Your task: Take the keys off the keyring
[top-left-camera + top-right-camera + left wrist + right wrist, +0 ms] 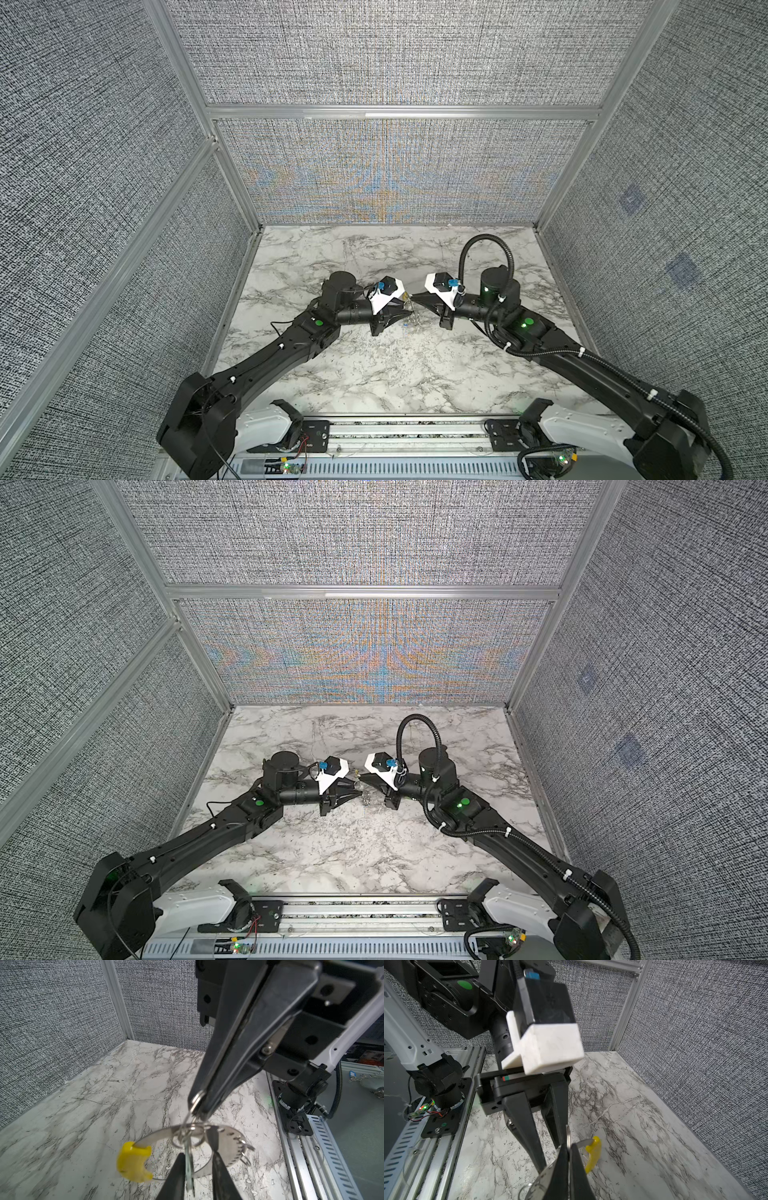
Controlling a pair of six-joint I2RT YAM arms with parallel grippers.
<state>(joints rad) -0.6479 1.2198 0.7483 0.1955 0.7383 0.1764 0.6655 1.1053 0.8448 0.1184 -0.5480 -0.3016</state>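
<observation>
The keyring [225, 1147] is a grey metal hoop with a yellow sleeve [133, 1161] and hangs in the air above the marble table. My right gripper [197, 1105] is shut on a small split ring linked to the hoop's top, and the ring's edge pokes out past its tips [568, 1146]. A pale key [189, 1167] dangles from the ring cluster between the fingers of my left gripper [198, 1154]. That gripper is open, with a gap on one side of the key. In both top views the two grippers [409, 315] [360, 777] meet tip to tip at the table's middle, and the keys [412, 328] hang below them.
Fabric walls with aluminium posts [232, 195] close in the marble table [374, 374] on three sides. The arm bases and a slotted rail [407, 432] run along the front edge. Two small loose rings [245, 1153] hang off the hoop's perforated band.
</observation>
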